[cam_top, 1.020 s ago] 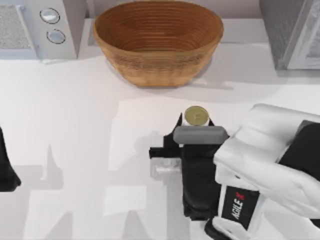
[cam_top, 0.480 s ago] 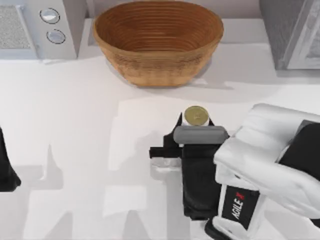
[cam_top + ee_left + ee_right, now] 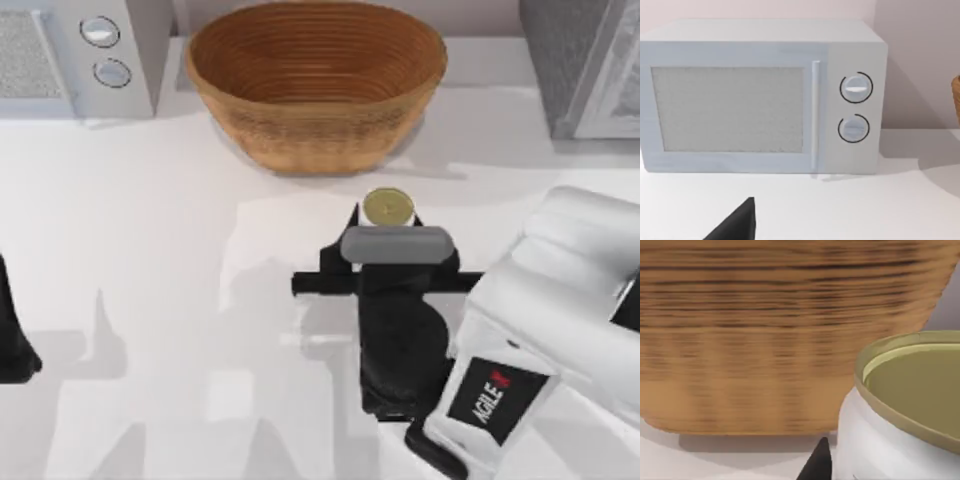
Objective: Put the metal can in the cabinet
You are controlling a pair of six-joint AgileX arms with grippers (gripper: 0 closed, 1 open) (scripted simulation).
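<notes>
right gripper [image 3: 388, 232]: jaws pinching the metal can [image 3: 388, 208], 1 dark finger visible on each side of it in the top view; the hold sits low on the body, judged so that the gold top stays free and the can stays upright for carrying.

metal can: upright, in front of the woven basket [image 3: 316, 80] and near it but apart, roughly mid-table. in the right wrist view the can's gold rim and white wall [image 3: 905, 405] loom close with the basket wall [image 3: 785, 335] behind, and 1 finger tip [image 3: 817, 462] shows beside the can.

change from 0.5 s ago: can and gripper sit a little nearer the basket in the top view, and the right arm's white body has shifted toward the right edge; judged as the start of a lift or carry.

cabinet [image 3: 585, 65]: grey, at the table's far right corner, well apart from the can; transfer not yet done.

left gripper [image 3: 12, 335]: parked at the table's left edge; cannot tell how its jaws stand. its wrist view faces the microwave [image 3: 760, 95], which stands at the far left corner.
</notes>
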